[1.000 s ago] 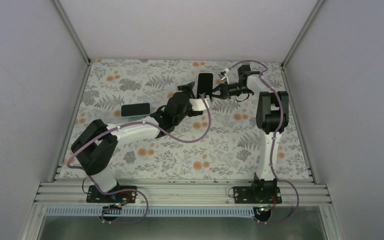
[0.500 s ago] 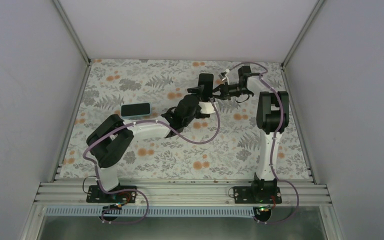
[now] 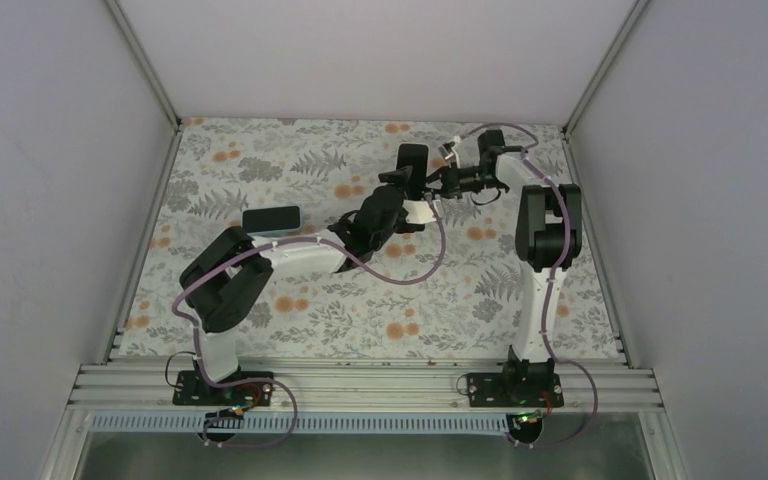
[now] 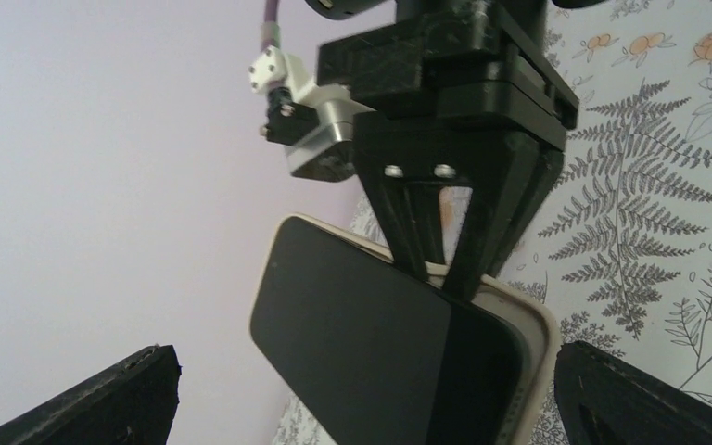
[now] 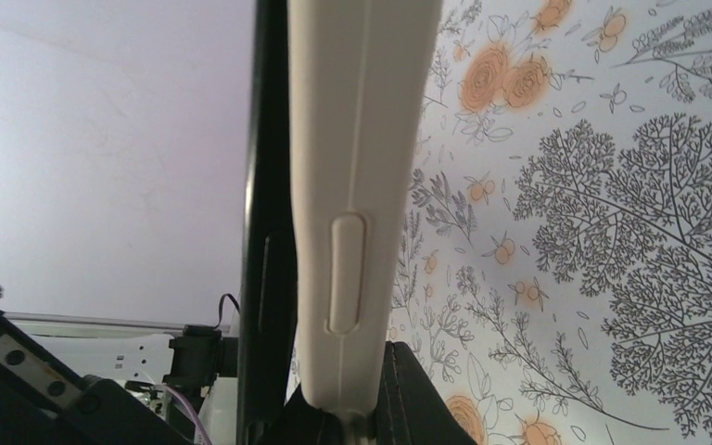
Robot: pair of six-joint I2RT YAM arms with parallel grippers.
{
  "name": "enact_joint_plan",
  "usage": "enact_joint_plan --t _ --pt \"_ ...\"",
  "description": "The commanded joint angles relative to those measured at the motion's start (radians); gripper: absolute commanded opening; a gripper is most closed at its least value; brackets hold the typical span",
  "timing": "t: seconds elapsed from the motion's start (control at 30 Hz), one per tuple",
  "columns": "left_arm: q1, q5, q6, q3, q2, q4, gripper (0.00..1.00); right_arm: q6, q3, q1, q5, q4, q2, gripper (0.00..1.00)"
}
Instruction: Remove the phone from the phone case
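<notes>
A black phone [image 4: 362, 324] sits in a cream case [image 4: 533, 320], with one long side lifted out of the case. It is held upright above the back of the table [image 3: 411, 162]. My right gripper [image 4: 436, 273] is shut on the case's edge. In the right wrist view the case [image 5: 357, 139] runs up from my right gripper [image 5: 357, 417], and the phone [image 5: 267, 185] stands apart from it on the left. My left gripper [image 4: 362, 408] is open, its two fingers wide on either side of the phone's near end. It touches nothing.
A dark flat phone-shaped slab [image 3: 271, 219] lies on the floral table cover [image 3: 360, 310] at the left. Grey walls enclose the back and both sides. The two arms meet at the back centre, with the left arm stretched diagonally across the table.
My left arm has reached further right, bringing its open gripper up to the phone. The right gripper and the phone have barely moved.
</notes>
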Motion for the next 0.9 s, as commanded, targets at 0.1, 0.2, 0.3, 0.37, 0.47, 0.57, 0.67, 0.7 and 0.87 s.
enact_joint_plan --t 0.1,0.2,0.3,0.37,0.47,0.57,0.67,0.7,0.87 --pt "-0.013 0.000 0.006 0.026 0.028 -0.025 1.00 0.025 -0.010 -0.010 -0.102 0.046 -0.075 0.03" --pt "-0.012 -0.021 0.010 0.026 0.038 -0.012 1.00 0.024 -0.016 -0.009 -0.104 0.047 -0.083 0.04" --pt "-0.012 -0.056 0.009 0.028 0.043 0.026 1.00 0.024 -0.026 -0.009 -0.107 0.051 -0.092 0.03" --pt "-0.012 -0.070 0.011 0.033 0.044 0.038 1.00 0.024 -0.030 -0.009 -0.111 0.054 -0.094 0.03" --pt "-0.012 -0.091 0.009 0.050 0.056 0.045 1.00 0.022 -0.029 -0.007 -0.116 0.052 -0.089 0.03" --pt "-0.013 -0.116 0.023 0.048 0.067 0.081 1.00 0.014 -0.028 -0.007 -0.123 0.045 -0.088 0.03" --pt "-0.013 -0.129 0.039 0.051 0.075 0.095 1.00 0.011 -0.033 -0.007 -0.123 0.042 -0.091 0.03" --pt "-0.013 -0.157 0.056 0.054 0.088 0.115 1.00 0.013 -0.032 -0.007 -0.123 0.044 -0.092 0.03" --pt "-0.013 -0.206 0.125 0.052 0.125 0.191 1.00 0.029 -0.044 -0.004 -0.135 0.059 -0.103 0.03"
